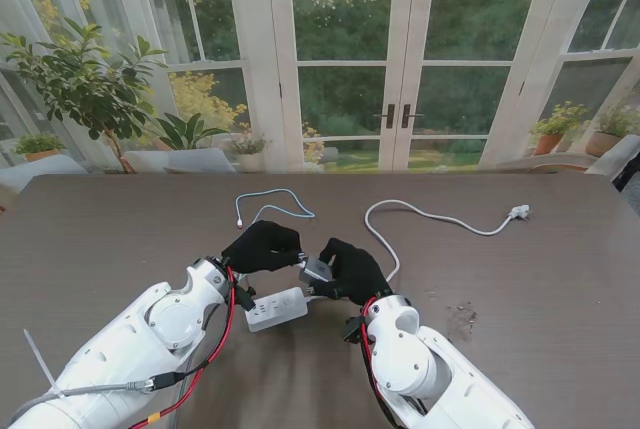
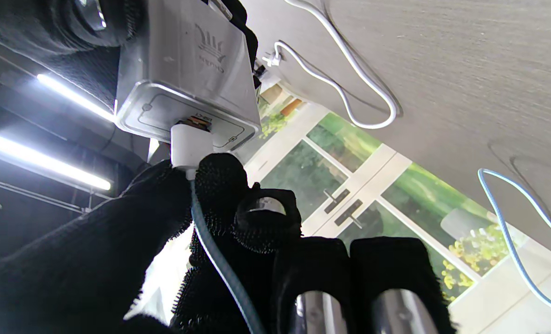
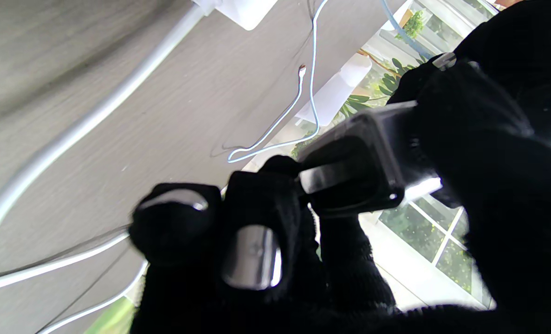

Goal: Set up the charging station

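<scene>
surface: dark brown wood-grain table [image 1: 560, 279]
centre, near me: white rectangular power strip [image 1: 277, 309], flat on the top
its lead: white round cable [image 1: 430, 216], loops right to a white plug [image 1: 519, 212]
farther, left of centre: thin light-blue charging cable [image 1: 268, 211], loose loop
right side: small dark scuff marks [image 1: 463, 317]

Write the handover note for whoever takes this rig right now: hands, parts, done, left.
Left hand: shut on the white plug of the blue cable, pressed at the port of the silver charger; full seating cannot be confirmed.
Right hand: shut on the charger, held off the table.
White power strip: on the table just nearer to me than the hands, its white cord trailing right.
Left: seat the plug, then put the charger into the strip.
</scene>
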You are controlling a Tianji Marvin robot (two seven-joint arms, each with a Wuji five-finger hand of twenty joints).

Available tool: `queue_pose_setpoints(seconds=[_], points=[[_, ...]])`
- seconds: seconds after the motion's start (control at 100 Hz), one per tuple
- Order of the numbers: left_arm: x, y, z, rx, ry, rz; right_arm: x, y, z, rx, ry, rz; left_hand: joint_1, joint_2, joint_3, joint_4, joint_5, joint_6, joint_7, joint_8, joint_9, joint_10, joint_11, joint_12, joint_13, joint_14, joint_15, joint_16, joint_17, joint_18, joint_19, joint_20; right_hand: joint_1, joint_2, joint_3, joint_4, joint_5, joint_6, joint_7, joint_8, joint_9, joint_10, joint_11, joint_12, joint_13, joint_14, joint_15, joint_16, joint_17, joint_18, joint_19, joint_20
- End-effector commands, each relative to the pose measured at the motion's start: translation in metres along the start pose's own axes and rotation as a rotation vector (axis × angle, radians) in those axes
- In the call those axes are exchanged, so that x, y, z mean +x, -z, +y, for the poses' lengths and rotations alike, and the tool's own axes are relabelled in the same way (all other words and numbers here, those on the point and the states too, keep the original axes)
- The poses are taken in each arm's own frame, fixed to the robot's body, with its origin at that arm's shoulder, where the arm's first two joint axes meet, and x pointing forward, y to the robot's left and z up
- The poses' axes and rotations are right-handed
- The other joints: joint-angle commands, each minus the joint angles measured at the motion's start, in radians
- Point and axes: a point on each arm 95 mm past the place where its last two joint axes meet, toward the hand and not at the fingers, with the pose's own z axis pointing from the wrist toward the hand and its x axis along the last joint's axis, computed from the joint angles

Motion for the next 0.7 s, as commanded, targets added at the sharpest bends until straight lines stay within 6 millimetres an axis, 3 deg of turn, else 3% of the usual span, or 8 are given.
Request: queue_pose_setpoints(seconds=[0.0,0.23,0.34,0.36,0.38,0.4,0.62,0.69], points=[[0.006,-0.004,0.014,-0.034,0.02,0.016,0.025,-0.003,-0.004,0.009,-0.036,0.051,0.01,0.005,0.042,-0.016,0.015,0.106,-0.034,-0.049,0.072,0.034,0.048,0.015,-0.015,-0.086,0.061,-0.013,0.031,-0.097,0.282,-0.005,0.144,0.104,0.177,0.114,0.055,-0.12,0.287,0.049,0.07,-0.132,0.083,0.027,0.021,-0.041,0.035,-0.543,0.026,-0.016,0.059,0.006],[0.006,-0.002,0.013,-0.037,0.019,0.012,0.026,-0.002,-0.005,0.0,-0.041,0.051,0.02,0.011,0.019,-0.02,-0.006,0.1,-0.059,-0.073,0.073,0.023,0.022,0.005,-0.016,-0.074,0.057,-0.015,0.027,-0.078,0.282,-0.025,0.144,0.105,0.176,0.114,0.054,-0.118,0.287,0.051,0.07,-0.13,0.081,0.03,0.021,-0.04,0.033,-0.542,0.025,-0.015,0.058,0.005],[0.007,0.001,0.009,-0.028,0.023,-0.009,0.025,-0.002,-0.005,-0.004,-0.04,0.053,0.009,0.106,-0.079,0.019,0.005,0.103,-0.089,-0.08,0.077,0.039,-0.028,-0.031,-0.016,-0.047,0.039,-0.02,0.023,-0.048,0.282,-0.057,0.143,0.105,0.176,0.114,0.053,-0.118,0.287,0.051,0.067,-0.129,0.081,0.033,0.021,-0.038,0.032,-0.541,0.025,-0.013,0.057,0.005],[0.007,0.002,0.008,-0.028,0.022,-0.013,0.025,-0.002,-0.005,-0.005,-0.04,0.053,-0.014,0.136,-0.095,0.042,0.017,0.104,-0.095,-0.073,0.078,0.042,-0.028,-0.038,-0.016,-0.047,0.039,-0.02,0.023,-0.043,0.282,-0.057,0.143,0.105,0.176,0.114,0.052,-0.118,0.287,0.051,0.065,-0.131,0.082,0.035,0.021,-0.037,0.032,-0.541,0.025,-0.013,0.057,0.005],[0.007,0.003,0.007,-0.028,0.02,-0.017,0.025,-0.003,-0.004,-0.005,-0.039,0.054,-0.054,0.188,-0.126,0.094,0.033,0.113,-0.122,-0.026,0.078,0.046,-0.027,-0.052,-0.016,-0.046,0.039,-0.02,0.023,-0.041,0.282,-0.056,0.143,0.105,0.176,0.114,0.052,-0.118,0.287,0.051,0.065,-0.131,0.082,0.036,0.021,-0.037,0.032,-0.541,0.025,-0.012,0.057,0.005],[0.007,0.004,0.006,-0.03,0.019,-0.022,0.025,-0.003,-0.004,-0.006,-0.039,0.054,-0.069,0.21,-0.153,0.107,0.04,0.115,-0.13,-0.011,0.078,0.049,-0.03,-0.059,-0.015,-0.047,0.035,-0.021,0.023,-0.039,0.282,-0.054,0.143,0.105,0.176,0.114,0.051,-0.118,0.287,0.051,0.065,-0.131,0.083,0.036,0.021,-0.037,0.032,-0.541,0.025,-0.012,0.057,0.005],[0.006,0.01,0.0,-0.038,0.015,-0.082,0.023,-0.005,-0.002,-0.012,-0.035,0.052,-0.113,0.345,-0.369,0.129,0.137,0.083,0.046,0.068,0.087,0.083,0.072,-0.127,-0.016,-0.014,0.056,-0.022,0.027,0.003,0.282,0.019,0.145,0.106,0.176,0.114,0.049,-0.118,0.286,0.054,0.063,-0.13,0.082,0.04,0.021,-0.036,0.03,-0.542,0.024,-0.008,0.054,0.005],[0.005,0.01,0.0,-0.04,0.009,-0.093,0.023,-0.005,-0.001,-0.015,-0.032,0.052,-0.118,0.375,-0.409,0.131,0.172,0.045,0.16,0.115,0.085,0.055,0.13,-0.153,-0.016,-0.005,0.059,-0.022,0.026,0.014,0.282,0.026,0.144,0.107,0.175,0.114,0.048,-0.118,0.286,0.054,0.061,-0.131,0.082,0.04,0.021,-0.037,0.029,-0.542,0.024,-0.008,0.054,0.004]])
